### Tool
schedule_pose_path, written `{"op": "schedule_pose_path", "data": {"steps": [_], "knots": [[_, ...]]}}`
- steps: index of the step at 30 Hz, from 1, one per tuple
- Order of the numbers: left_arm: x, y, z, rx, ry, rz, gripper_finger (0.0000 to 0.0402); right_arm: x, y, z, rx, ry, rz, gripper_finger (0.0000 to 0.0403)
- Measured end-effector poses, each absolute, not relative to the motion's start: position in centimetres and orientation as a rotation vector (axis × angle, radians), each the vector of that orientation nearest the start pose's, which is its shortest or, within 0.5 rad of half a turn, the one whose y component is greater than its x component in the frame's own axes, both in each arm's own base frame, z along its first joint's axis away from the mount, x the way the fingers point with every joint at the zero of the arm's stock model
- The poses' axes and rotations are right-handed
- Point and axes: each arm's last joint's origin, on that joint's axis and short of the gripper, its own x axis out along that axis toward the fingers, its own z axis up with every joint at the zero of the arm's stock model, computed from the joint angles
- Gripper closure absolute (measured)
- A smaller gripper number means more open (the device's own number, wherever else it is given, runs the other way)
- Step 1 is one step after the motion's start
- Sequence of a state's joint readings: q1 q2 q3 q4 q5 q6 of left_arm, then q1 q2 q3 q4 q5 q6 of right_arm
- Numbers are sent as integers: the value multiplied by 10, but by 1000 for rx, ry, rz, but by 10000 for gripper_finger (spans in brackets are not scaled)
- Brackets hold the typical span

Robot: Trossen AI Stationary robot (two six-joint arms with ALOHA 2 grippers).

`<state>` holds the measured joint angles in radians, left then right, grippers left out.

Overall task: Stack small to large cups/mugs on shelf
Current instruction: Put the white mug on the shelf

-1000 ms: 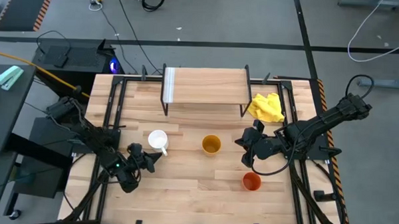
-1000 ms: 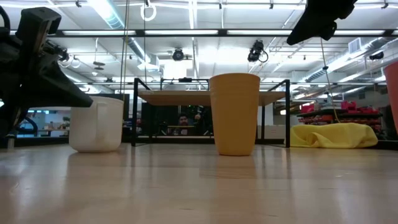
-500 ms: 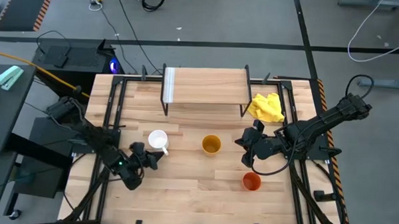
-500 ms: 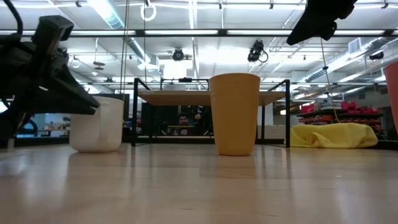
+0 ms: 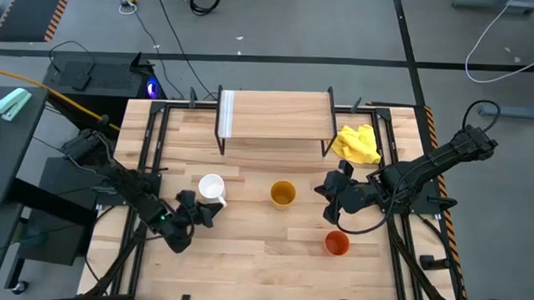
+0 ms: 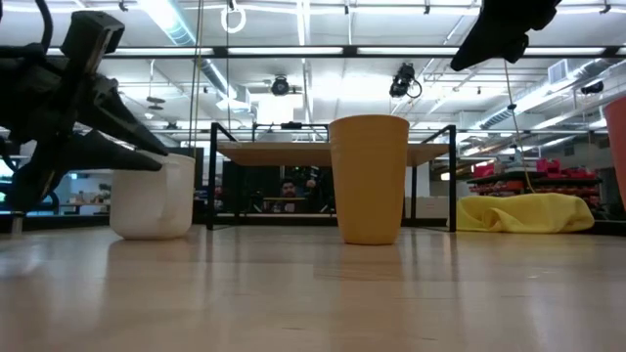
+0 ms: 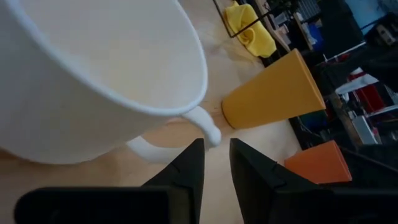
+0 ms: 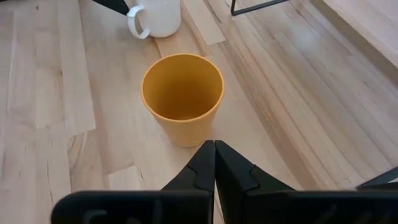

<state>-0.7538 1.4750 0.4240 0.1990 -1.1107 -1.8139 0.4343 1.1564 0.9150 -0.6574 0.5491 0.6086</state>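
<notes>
The left gripper sits low over the table just beside the white mug, on the side where its handle sticks out. Its two fingers are parted by a narrow gap and hold nothing; the fingertips are right at the handle. The right gripper hangs above the table, near the yellow-orange cup, with its fingers pressed together and empty.

There are three cups, all upright on the table and well apart: the white mug, the yellow-orange cup in the middle, and the orange-red cup close under the right arm. No writing shows on any of them.

The one shelf stands at the far side of the table with nothing on its top. A crumpled yellow cloth lies just beside the shelf's right end.
</notes>
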Motion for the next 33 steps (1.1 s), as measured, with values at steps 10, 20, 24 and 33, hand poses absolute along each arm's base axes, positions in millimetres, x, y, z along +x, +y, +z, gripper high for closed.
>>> {"op": "schedule_pose_path", "data": {"steps": [10,20,24,33], "knots": [[188,-124,122,-1064,84,654,310,224,76,281,146,646,-223,389],[188,-123,122,-1036,93,654,313,273,44,269,173,588,-72,389],[188,-123,122,-1026,96,653,311,293,37,255,172,582,-11,389],[188,-124,123,-1019,99,644,315,342,48,250,91,580,103,389]]}}
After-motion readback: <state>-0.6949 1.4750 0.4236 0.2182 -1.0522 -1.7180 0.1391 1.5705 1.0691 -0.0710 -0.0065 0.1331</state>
